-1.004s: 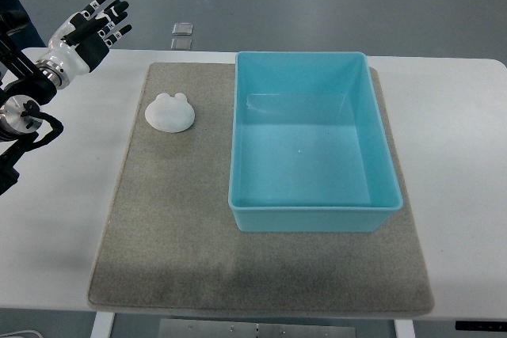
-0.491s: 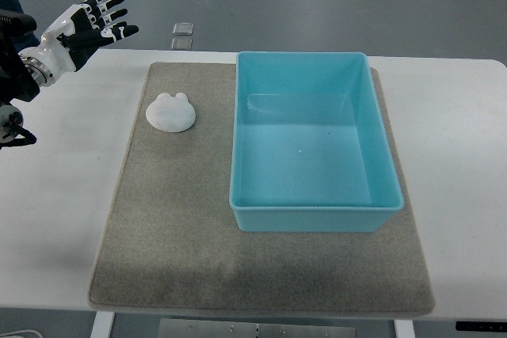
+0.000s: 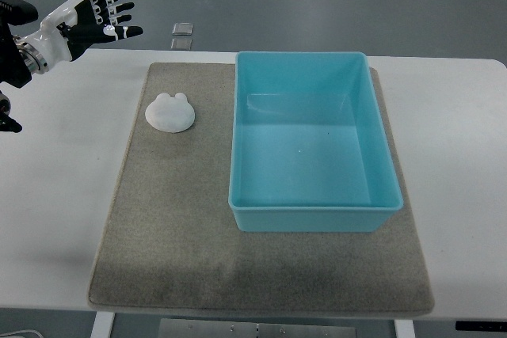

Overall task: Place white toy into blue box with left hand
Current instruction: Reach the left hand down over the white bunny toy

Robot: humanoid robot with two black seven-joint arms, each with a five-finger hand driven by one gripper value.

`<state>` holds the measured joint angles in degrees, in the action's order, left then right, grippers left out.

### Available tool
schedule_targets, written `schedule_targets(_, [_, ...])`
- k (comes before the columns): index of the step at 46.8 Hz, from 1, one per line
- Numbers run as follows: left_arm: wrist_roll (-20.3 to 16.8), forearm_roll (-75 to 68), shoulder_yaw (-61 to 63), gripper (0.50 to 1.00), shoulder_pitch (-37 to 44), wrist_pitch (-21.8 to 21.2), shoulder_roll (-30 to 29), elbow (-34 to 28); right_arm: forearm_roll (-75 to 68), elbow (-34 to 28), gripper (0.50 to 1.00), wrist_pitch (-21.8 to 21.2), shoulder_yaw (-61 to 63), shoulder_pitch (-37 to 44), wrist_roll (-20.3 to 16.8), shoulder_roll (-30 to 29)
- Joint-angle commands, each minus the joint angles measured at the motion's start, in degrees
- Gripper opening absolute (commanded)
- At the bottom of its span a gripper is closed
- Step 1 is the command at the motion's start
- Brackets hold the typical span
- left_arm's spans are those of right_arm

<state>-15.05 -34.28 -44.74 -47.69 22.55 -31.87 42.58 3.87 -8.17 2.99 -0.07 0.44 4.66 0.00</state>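
Observation:
The white toy, a rounded frog-like shape, lies on the grey mat to the left of the blue box. The box is open-topped and empty, standing on the mat's right half. My left hand is raised at the top left, above the table's far left corner, with fingers spread and holding nothing. It is well apart from the toy, up and to the left of it. The right arm is out of view.
The mat lies on a white table. Two small clear items sit on the floor beyond the table's far edge. The table's front edge shows at the bottom.
My left hand has risen and moved slightly right toward the top of the picture, and the forearm has drawn back toward the left edge. The toy and box have not moved.

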Motion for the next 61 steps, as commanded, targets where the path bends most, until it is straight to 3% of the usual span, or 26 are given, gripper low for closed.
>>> schedule_targets(1, [-0.1, -0.4, 0.0, 0.994, -0.1, -0.3, 0.2, 0.2, 0.0, 0.0, 0.936, 0.0, 0.0, 0.1, 0.0, 0.0])
schedule_targets(11, [0.0, -8.9, 0.2, 0.994, -0.2, -4.8, 0.1, 2.9, 0.0, 0.0, 0.936, 0.0, 0.0, 0.0, 0.0, 0.0])
schedule_targets(20, [0.1, -20.7, 0.9, 0.994, 0.3, -4.5, -0.4, 9.0, 0.0, 0.0, 0.936, 0.0, 0.0, 0.0, 0.0, 0.0])
schedule_targets(31, [0.4, -34.8, 2.5, 0.992, 0.0, -3.5, -2.1, 11.1, 0.0, 0.0, 0.936, 0.0, 0.0, 0.0, 0.0, 0.0])
schedule_targets(45, [0.4, -43.1, 3.3, 0.984, 0.3, 2.1, -5.8, 18.1, 0.0, 0.0, 0.936, 0.0, 0.0, 0.0, 0.0, 0.0])
schedule_targets(58, [0.4, -50.7, 5.6, 0.969, 0.8, 0.7, -7.5, 21.0, 0.0, 0.0, 0.936, 0.0, 0.0, 0.0, 0.0, 0.0])
schedule_targets(61, [0.5, -53.2, 5.7, 0.945, 1.0, -0.4, -7.4, 20.9, 0.0, 0.0, 0.936, 0.0, 0.0, 0.0, 0.0, 0.0])
